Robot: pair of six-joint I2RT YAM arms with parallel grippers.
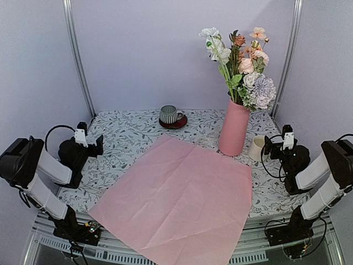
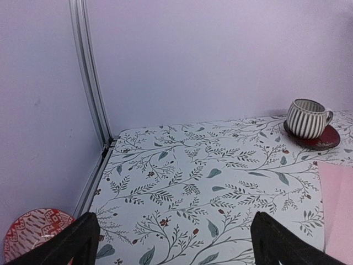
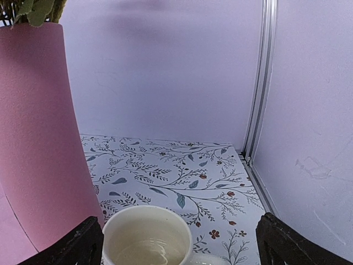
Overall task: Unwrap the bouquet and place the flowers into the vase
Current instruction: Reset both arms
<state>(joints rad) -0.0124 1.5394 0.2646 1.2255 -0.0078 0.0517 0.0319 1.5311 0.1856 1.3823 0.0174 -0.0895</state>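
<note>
Top external view puts the vase (image 1: 234, 128) upright at the right rear of the table (image 1: 127, 138), with the flowers (image 1: 242, 66) standing in it, heads and leaves fanning above the rim. The unfolded pink paper (image 1: 182, 204) lies flat over the middle of the table. Its far-right edge runs just beside the foot of the vase and its near corner hangs past the table's front edge. The cream cup (image 1: 257, 148) stands just beside the vase on the right, between the vase and the right gripper (image 1: 270, 147).

The right gripper is spread wide with nothing between its fingers, and it points at the cup. The left gripper (image 1: 97, 144) is likewise released and empty, raised over the left side, well apart from the vase. The striped mug (image 1: 168, 114) sits on its red saucer (image 1: 175, 123) at the rear centre, clear of the paper.

The right wrist view shows the cup (image 3: 146, 237) straight ahead between the parted fingers (image 3: 287, 243), the vase (image 3: 38, 132) filling the left, and bare patterned cloth running to the metal post (image 3: 263, 77) at the corner. The left wrist view shows open cloth ahead of the fingers (image 2: 83, 240), the mug (image 2: 308, 117) far right, the paper's edge (image 2: 339, 210), and a red patterned object (image 2: 33, 234) beyond the table's left edge that the overhead view does not show.
</note>
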